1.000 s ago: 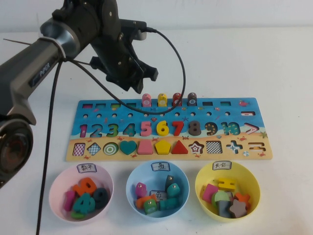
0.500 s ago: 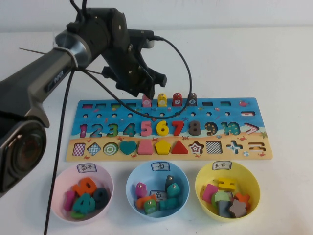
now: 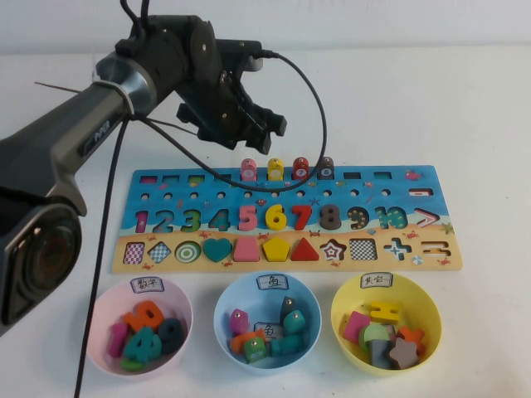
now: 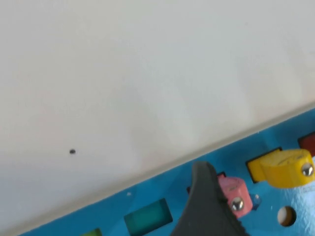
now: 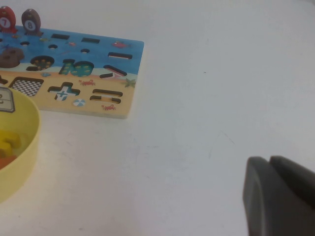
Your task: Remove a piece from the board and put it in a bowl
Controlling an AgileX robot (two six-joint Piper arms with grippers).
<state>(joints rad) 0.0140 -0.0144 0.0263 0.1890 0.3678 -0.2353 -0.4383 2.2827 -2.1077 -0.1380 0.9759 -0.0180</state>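
The board (image 3: 282, 220) lies across the middle of the table. On its far edge stand the pink piece (image 3: 248, 170), then a yellow, a red and a brown peg in a row. My left gripper (image 3: 264, 143) hangs open just above and behind the pink piece, holding nothing. In the left wrist view one dark finger (image 4: 206, 211) sits right beside the pink piece (image 4: 235, 194); the other finger is out of frame. The light blue bowl (image 3: 267, 286) stands in front of the board, with several pieces in it. My right gripper (image 5: 269, 161) is shut over bare table, off the board's right end.
A pink bowl (image 3: 99, 303) stands at front left and a yellow bowl (image 3: 427, 303) at front right, both holding pieces. The yellow peg (image 4: 285, 167) stands close beside the pink piece. The left arm's black cable loops over the board's back edge.
My left gripper moved a little right and down toward the row of pegs, and its jaws spread wider. The pegs stay in place.
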